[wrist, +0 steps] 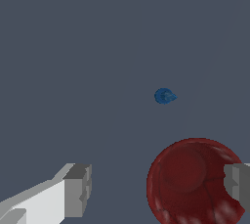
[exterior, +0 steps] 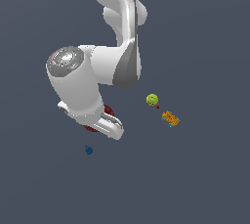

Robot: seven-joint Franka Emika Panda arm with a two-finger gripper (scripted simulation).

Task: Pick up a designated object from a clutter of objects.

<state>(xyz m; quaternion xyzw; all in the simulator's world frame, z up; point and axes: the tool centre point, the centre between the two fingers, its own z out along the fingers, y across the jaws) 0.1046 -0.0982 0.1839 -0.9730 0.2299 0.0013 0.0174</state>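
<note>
— What are you seeing, going from the exterior view's left across to its right?

— First, my own white arm is filling the upper middle, with my pincer hanging below it. Just beyond the pincer's tip, towards the exterior view's left and lower down, the tiny dark-blue knobbly object is lying alone on the flat grey floor. It is not touching anything.

— And the bowl?

— The dark red ridged bowl is sitting right under my hand, so the outside camera is catching only slivers of it. My wrist camera is showing it plainly, round and glossy, with one of my fingers standing in front of its rim.

— Is your pincer holding anything?

— No. My two fingers are standing wide apart in the wrist view with nothing between them. The blue object is lying ahead of them, near the bowl but apart from it.

— What is lying further to the exterior view's right?

— The small yellow-green ball, with a tiny red speck just beside it, and then the orange block with cyan bits, near the ball and well apart from the blue object.
</note>
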